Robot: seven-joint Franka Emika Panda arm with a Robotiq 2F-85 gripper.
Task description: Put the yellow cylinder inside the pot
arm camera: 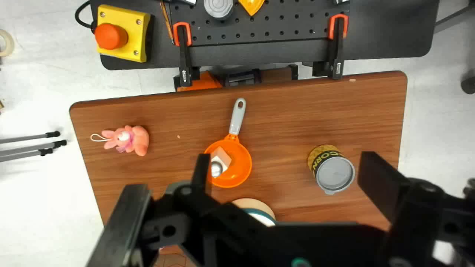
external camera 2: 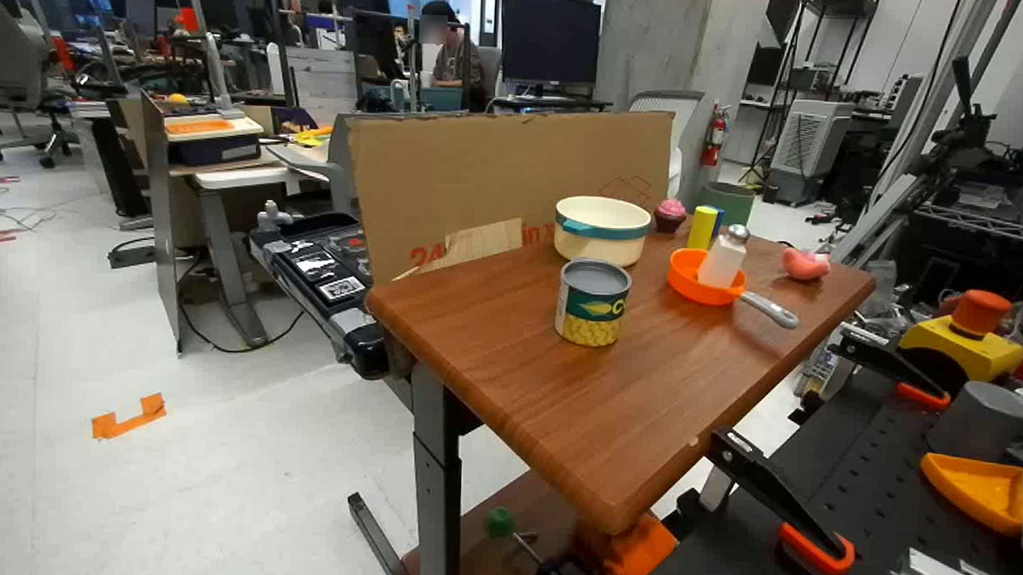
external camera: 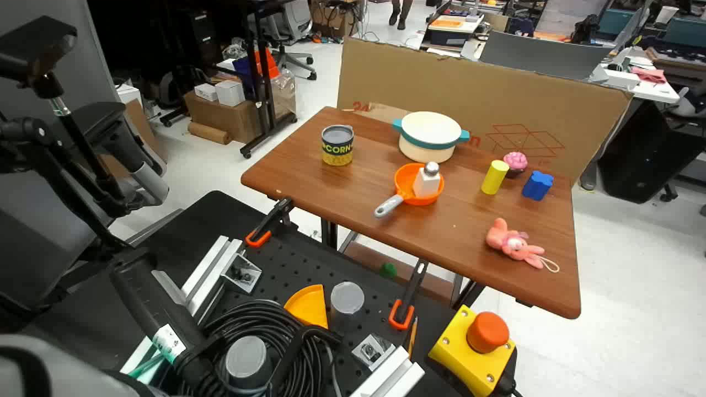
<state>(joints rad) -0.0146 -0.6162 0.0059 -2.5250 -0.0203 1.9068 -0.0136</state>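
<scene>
1. Closest in the wrist view, the gripper (arm camera: 285, 165) stands with its fingers (arm camera: 201, 170) spread wide, holding nothing.
2. In an exterior view, a white sticker (external camera: 168, 343) on a black tube (external camera: 146, 300) carries print too small to read.
3. On the wooden table (external camera: 306, 187), an orange pan (external camera: 405, 177) holds a white shaker (external camera: 426, 184) with a silver cap.
4. The can (external camera: 337, 148) reads "CORN" in yellow letters on a dark band, above pictured kernels.
5. The yellow cylinder (external camera: 495, 177) stands upright on the table, outside the pot (external camera: 416, 151), near a pink cupcake (external camera: 515, 162) and a blue block (external camera: 537, 186).
6. Cream with a teal band, the pot rests near the table's far edge.
7. Behind it, the cardboard (external camera 2: 499, 168) shows "24" and "in" in red, plus a red box drawing (external camera: 524, 144).
8. Past the table, a black case (external camera 2: 305, 239) bears labels too small to read.
</scene>
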